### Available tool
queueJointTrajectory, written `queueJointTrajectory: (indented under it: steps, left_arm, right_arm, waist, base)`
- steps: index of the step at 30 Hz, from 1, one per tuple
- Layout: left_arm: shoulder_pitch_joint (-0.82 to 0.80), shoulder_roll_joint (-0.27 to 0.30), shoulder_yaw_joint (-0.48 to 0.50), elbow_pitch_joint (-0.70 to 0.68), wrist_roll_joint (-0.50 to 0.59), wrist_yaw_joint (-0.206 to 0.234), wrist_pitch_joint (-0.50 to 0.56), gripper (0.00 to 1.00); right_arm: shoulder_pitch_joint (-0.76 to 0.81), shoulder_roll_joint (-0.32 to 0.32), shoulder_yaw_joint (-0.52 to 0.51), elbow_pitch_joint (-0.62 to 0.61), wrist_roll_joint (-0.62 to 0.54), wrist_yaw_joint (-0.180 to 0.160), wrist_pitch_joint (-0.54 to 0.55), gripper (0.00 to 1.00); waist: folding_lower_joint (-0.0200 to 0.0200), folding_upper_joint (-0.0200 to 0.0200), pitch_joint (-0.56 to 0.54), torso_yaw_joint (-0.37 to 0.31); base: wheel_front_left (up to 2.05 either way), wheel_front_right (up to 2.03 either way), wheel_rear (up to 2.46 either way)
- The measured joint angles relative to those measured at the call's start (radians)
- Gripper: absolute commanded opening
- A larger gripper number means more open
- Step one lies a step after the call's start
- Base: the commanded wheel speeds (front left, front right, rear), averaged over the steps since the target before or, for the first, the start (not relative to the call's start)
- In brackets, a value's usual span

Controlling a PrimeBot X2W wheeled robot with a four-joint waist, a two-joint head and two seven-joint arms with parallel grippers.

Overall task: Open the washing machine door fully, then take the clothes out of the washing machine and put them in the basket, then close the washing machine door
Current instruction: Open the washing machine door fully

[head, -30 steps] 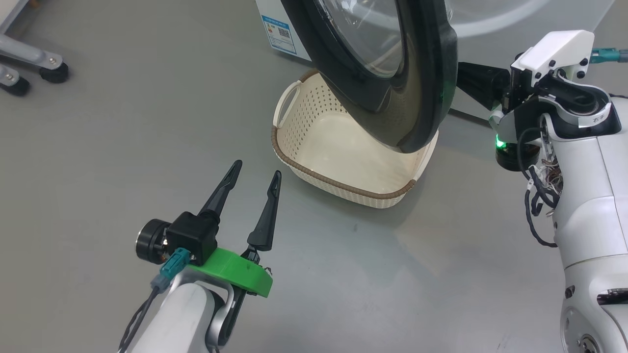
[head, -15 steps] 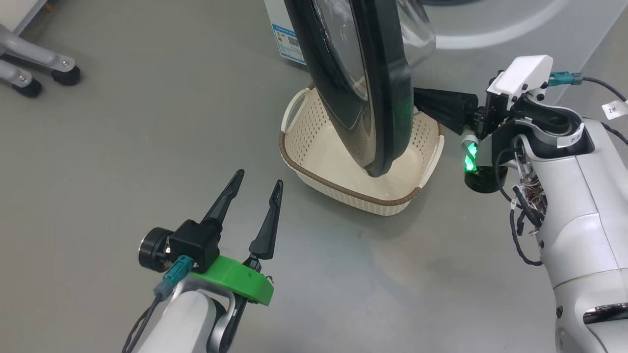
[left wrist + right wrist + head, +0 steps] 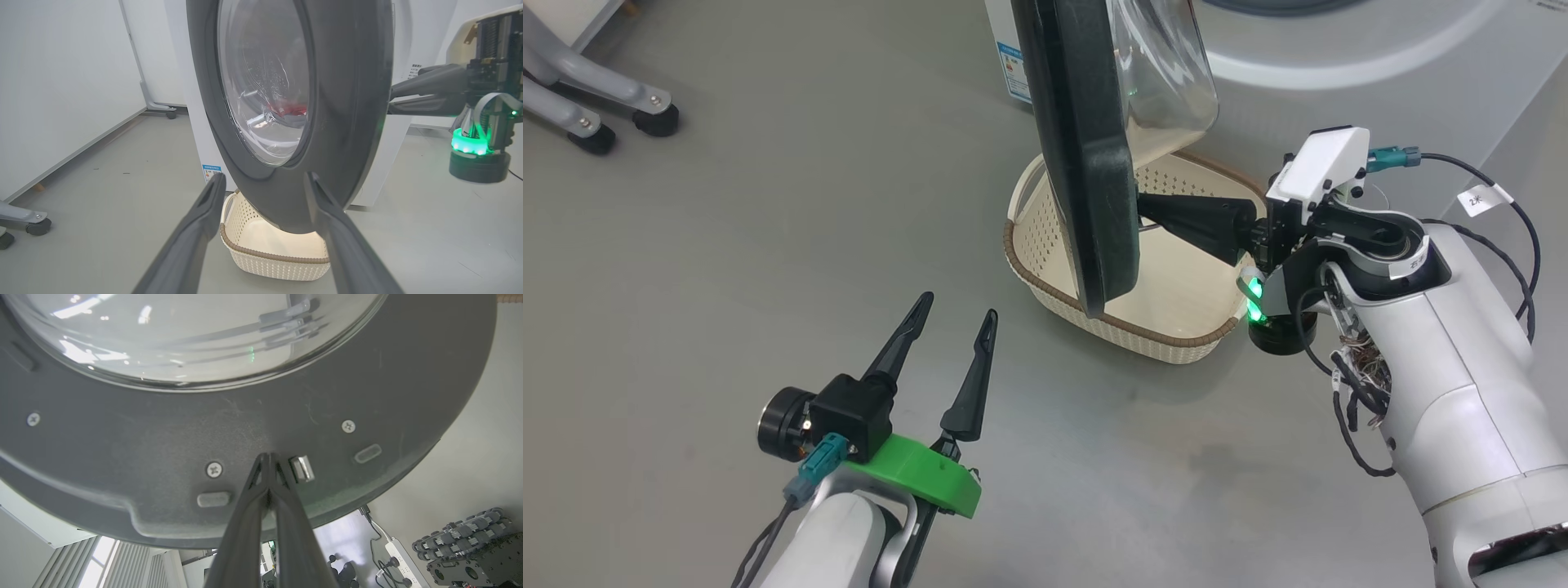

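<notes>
Black and glossy, the washing machine door (image 3: 1086,163) stands half-swung and upright directly above the basket (image 3: 1152,343). In the head view it shows edge-on, its rim running top to bottom, with the lowest part of the rim over the basket's hollow. The clear glass bowl bulges toward the side of the basket where the washing machine (image 3: 1339,73) stands. The flat outer face looks the other way, toward the left gripper (image 3: 956,306). That claw hovers over the floor on the basket's near side, well apart from it. Its fingers are spread wide with nothing between them, and they point at the basket and door.

The right gripper (image 3: 1147,208) reaches across above the basket, fingers pinched together with nothing between them. Its tips rest against the door's inner face (image 3: 163,449), just beside a small metal latch (image 3: 301,468).

In the left wrist view the clothes (image 3: 288,109) show as a red patch through the door glass, higher than the basket (image 3: 278,265) and beyond it.
</notes>
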Motion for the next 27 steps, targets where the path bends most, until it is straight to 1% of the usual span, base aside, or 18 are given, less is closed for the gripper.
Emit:
queueJointTrajectory:
  steps: [4, 8, 10, 12, 16, 18, 20, 21, 23, 27]
  left_arm:
    - [0.000, 0.000, 0.002, 0.000, 0.000, 0.000, 0.000, 1.00]
    - [0.001, 0.000, 0.024, 0.001, 0.002, 0.007, 0.000, 1.00]
    - [0.001, 0.000, 0.038, 0.001, 0.010, 0.010, 0.000, 1.00]
    - [0.001, 0.000, 0.042, 0.002, 0.012, 0.012, 0.000, 1.00]
    - [0.003, 0.000, 0.059, 0.009, 0.021, 0.012, 0.000, 1.00]
    - [0.009, 0.001, 0.069, 0.013, 0.030, 0.012, 0.000, 1.00]
    - [0.021, 0.001, 0.075, 0.018, 0.039, 0.012, 0.000, 1.00]
    - [0.027, 0.002, 0.079, 0.021, 0.044, 0.012, 0.000, 1.00]
    - [0.038, 0.002, 0.090, 0.025, 0.049, 0.012, 0.000, 1.00]
    - [0.063, 0.010, 0.111, 0.029, 0.053, 0.012, 0.000, 1.00]
  right_arm:
    - [0.007, 0.001, 0.035, -0.011, 0.004, 0.000, -0.026, 0.00]
    - [0.014, 0.002, 0.048, -0.011, 0.004, 0.003, -0.059, 0.00]
    - [0.019, 0.003, 0.058, -0.014, -0.023, 0.030, -0.086, 0.00]
    - [0.027, 0.005, 0.064, -0.020, -0.089, 0.070, -0.117, 0.00]
    - [0.066, -0.006, 0.084, -0.037, -0.169, 0.138, -0.171, 0.00]
    - [0.094, -0.027, 0.082, -0.045, -0.199, 0.170, -0.213, 0.00]
    - [0.117, -0.071, 0.103, -0.059, -0.267, 0.210, -0.258, 0.00]
    - [0.127, -0.096, 0.116, -0.069, -0.313, 0.221, -0.284, 0.00]
    - [0.145, -0.133, 0.138, -0.088, -0.386, 0.221, -0.334, 0.00]
    - [0.195, -0.163, 0.162, -0.139, -0.505, 0.224, -0.460, 0.00]
  waist:
    - [0.0000, 0.0000, -0.001, 0.004]
    - [0.0000, 0.0000, -0.013, -0.001]
    - [0.0000, 0.0000, -0.020, -0.007]
    - [0.0000, 0.0000, -0.030, -0.013]
    - [0.0000, 0.0000, -0.056, -0.030]
    - [0.0000, 0.0000, -0.070, -0.041]
    - [0.0000, 0.0000, -0.086, -0.055]
    - [0.0000, 0.0000, -0.094, -0.062]
    - [0.0000, 0.0000, -0.110, -0.079]
    - [0.0000, 0.0000, -0.139, -0.118]
  base:
    - [0.00, 0.00, 0.00]
    - [0.00, 0.00, 0.00]
    - [0.00, 0.00, 0.00]
    - [0.00, 0.00, 0.00]
    - [0.00, 0.00, 0.00]
    - [0.00, 0.00, 0.00]
    - [0.00, 0.00, 0.00]
    - [0.00, 0.00, 0.00]
    - [0.00, 0.00, 0.00]
    - [0.00, 0.00, 0.00]
